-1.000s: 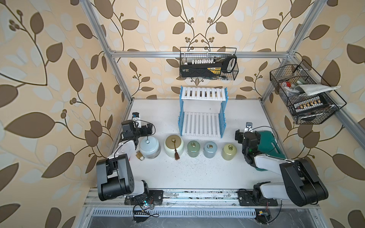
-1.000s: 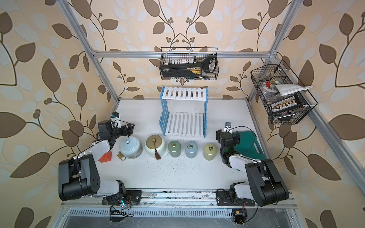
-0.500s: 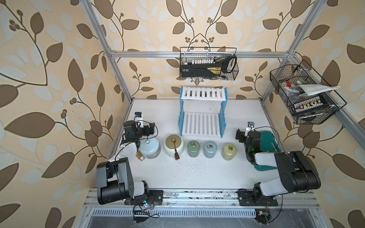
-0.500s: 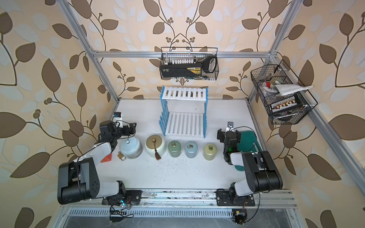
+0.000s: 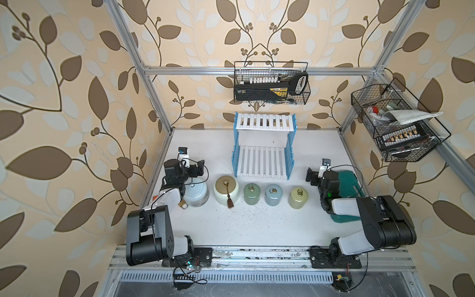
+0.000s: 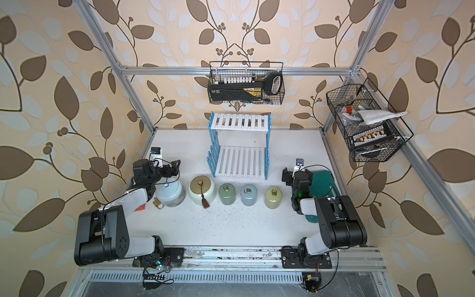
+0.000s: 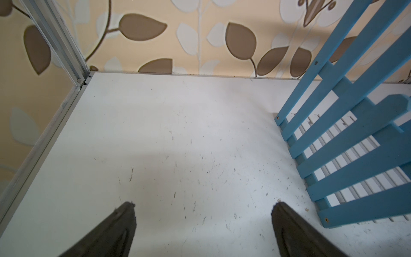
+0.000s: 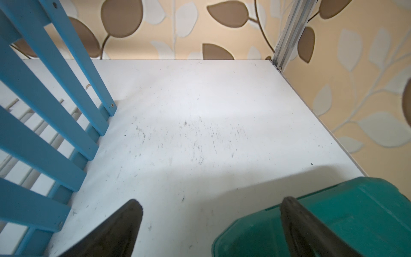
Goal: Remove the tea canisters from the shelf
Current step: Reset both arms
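Top views: shelf (image 5: 262, 160) stands at back centre of the table (image 5: 257, 226), and both tiers are bare in both top views. All five canisters stand off it in one row on the table in front, none touching: blue jar (image 5: 196, 195), cream jar (image 5: 225, 189) with tassel, green jar (image 5: 252, 194), grey jar (image 5: 273, 195), yellow jar (image 5: 298, 198). Task looks done, nothing left to pull.

Count: 5 canisters (2 large, 3 small), 1 shelf, 2 wire baskets (image 5: 271, 84) on the walls, 1 teal bin (image 5: 348, 178), 1 padlock (image 5: 183, 205).

Left gripper (image 5: 199, 168) is spread wide and empty, over the blue jar's far edge. Right gripper (image 5: 310, 177) is spread wide and empty, beside the teal bin, apart from the yellow jar.

Left wrist: fingers (image 7: 115, 229) wide apart, only bare table between them, shelf (image 7: 347, 142) side slats close by. No canister in view.

Right wrist: fingers (image 8: 120, 229) wide apart, nothing held. Shelf (image 8: 44, 133) to one side, teal bin (image 8: 355, 211) under the other finger.
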`<state>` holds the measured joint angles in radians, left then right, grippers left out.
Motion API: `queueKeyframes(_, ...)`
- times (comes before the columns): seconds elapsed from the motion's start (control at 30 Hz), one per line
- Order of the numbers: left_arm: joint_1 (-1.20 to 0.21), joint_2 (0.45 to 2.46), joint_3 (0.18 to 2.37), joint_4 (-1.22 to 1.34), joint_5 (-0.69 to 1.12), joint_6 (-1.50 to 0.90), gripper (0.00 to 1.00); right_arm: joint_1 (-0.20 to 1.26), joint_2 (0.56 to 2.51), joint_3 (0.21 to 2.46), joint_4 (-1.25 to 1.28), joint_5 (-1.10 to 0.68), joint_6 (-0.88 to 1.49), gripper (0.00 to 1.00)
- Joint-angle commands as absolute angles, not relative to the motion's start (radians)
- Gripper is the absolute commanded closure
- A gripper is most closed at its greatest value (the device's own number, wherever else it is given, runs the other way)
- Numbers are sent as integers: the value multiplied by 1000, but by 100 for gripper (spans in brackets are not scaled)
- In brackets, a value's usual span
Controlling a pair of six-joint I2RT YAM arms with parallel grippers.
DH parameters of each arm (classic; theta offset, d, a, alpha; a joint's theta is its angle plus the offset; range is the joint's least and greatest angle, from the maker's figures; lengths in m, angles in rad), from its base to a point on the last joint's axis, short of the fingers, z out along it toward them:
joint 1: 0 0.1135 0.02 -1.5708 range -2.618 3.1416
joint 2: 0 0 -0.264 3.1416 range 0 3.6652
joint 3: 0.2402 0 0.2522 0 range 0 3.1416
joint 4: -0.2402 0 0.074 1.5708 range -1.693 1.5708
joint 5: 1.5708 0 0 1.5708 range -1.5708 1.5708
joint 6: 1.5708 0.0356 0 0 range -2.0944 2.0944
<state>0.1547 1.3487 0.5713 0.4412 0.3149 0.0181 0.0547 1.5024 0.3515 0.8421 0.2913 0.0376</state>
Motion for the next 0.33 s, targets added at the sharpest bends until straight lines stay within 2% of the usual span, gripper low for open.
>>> queueKeyframes(0.0,146,1346,566,504,315,10,1,52,1508,355,857,279,51,1)
queueKeyframes(0.3,146,1371,549,538,318,1,1,51,1507,354,857,277,51,1)
